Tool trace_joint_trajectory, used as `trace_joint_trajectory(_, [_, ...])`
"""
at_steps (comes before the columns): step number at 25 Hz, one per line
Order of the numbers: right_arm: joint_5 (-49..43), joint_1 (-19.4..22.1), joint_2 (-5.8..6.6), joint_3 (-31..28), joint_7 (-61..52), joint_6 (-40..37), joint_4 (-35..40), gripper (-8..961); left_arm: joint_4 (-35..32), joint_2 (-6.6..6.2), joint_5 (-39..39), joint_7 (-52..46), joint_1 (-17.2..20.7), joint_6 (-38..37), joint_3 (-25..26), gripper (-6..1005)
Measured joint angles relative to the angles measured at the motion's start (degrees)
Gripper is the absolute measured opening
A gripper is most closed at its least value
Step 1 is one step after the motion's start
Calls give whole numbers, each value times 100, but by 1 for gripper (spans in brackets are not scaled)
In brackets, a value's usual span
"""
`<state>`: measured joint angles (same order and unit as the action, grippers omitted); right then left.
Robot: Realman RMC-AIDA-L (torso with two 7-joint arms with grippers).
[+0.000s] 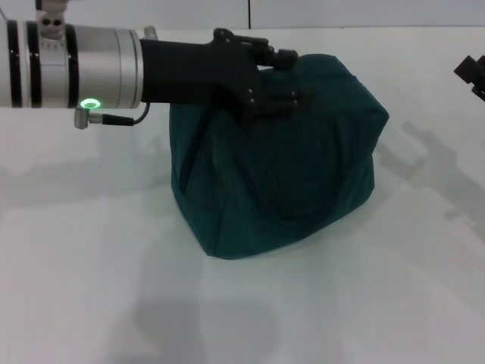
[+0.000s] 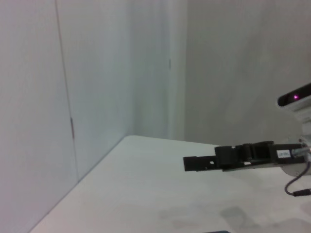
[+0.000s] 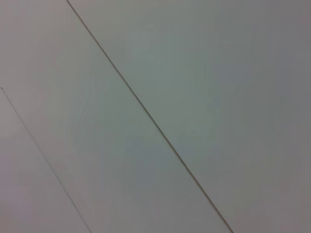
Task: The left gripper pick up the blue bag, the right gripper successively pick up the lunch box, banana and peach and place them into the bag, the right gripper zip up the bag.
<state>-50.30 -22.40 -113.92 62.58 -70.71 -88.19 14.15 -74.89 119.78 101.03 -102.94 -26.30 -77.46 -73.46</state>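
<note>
The blue bag (image 1: 280, 167) sits slumped on the white table (image 1: 91, 250), its top closed over in the head view. My left gripper (image 1: 292, 77) reaches in from the left at the bag's upper edge, its black fingers (image 1: 288, 100) only slightly apart over the fabric. Only the tip of my right gripper (image 1: 473, 74) shows in the head view, at the far right edge, well clear of the bag. In the left wrist view the right gripper (image 2: 190, 163) hangs above the table. The lunch box, banana and peach are out of view.
The white table runs to a pale wall (image 1: 341, 11) behind the bag. Wall panels with a vertical seam (image 2: 65, 97) fill the left wrist view. The right wrist view holds only pale panels crossed by thin dark seams (image 3: 146, 111).
</note>
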Motion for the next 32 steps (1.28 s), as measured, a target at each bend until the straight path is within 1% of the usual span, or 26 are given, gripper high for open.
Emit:
trace_joint_trajectory(1, [-7,0,6,0,20,-15,0,884,-1,-1,-32,4,13,24,7,361])
trace_joint_trajectory(3, [-17,13,29,0,112,-98,2,884,-22,-4,-114,17,45,42,39,446])
trace_joint_trajectory(4, [-24,27,46,1,190,-165,3,884,-85,-11,-432,115,175,27,197,489])
trace_joint_trajectory(5, [-33,43,81,11,271,-257,15,884,-85,-11,-432,115,175,27,197,536])
trace_joint_trajectory(6, [-48,58,103,18,315,-316,27,884,-99,-19,-598,172,235,-6,264,582])
trace_joint_trajectory(8, [-177,130,196,47,499,-556,145,885,-110,-35,-853,287,341,-161,401,675])
trace_joint_trajectory(9, [-312,190,244,51,616,-717,261,885,-111,-40,-975,368,406,-321,515,722])
trace_joint_trajectory(12, [-811,339,314,41,849,-1076,690,885,-97,-39,-1275,651,638,-948,909,791])
trace_joint_trajectory(15, [-1434,568,314,15,1111,-1325,1261,885,-31,-37,-1392,981,1012,-1652,1350,860])
trace_joint_trajectory(16, [-1536,611,301,11,1175,-1345,1356,884,-31,-37,-1392,981,1012,-1652,1350,860])
trace_joint_trajectory(17, [-1702,681,279,9,1288,-1375,1482,884,34,-41,-1377,1132,1244,-1830,1438,859])
trace_joint_trajectory(19, [-1965,764,211,5,1593,-1391,1574,883,144,-50,-1323,1359,1495,-1963,1452,858])
trace_joint_trajectory(22, [-2262,802,109,1,1987,-1328,1507,881,365,-37,-1158,1773,1860,-2076,1459,857])
trace_joint_trajectory(25, [-2554,807,-10,0,2254,-1112,1366,879,746,-28,-1004,2146,2100,-2084,1469,853])
trace_joint_trajectory(26, [-2635,807,-46,2,2324,-1013,1298,879,928,-31,-987,2273,2133,-2082,1482,852])
trace_joint_trajectory(28, [-2707,801,-75,24,2419,-822,1140,878,1344,-41,-953,2517,2135,-2080,1558,849])
trace_joint_trajectory(31, [-2731,762,-77,41,2576,-619,849,877,1782,-46,-734,2735,2061,-2049,1675,849])
trace_joint_trajectory(32, [-2748,752,-78,43,2629,-534,769,876,1996,-46,-541,2835,1993,-2024,1767,849])
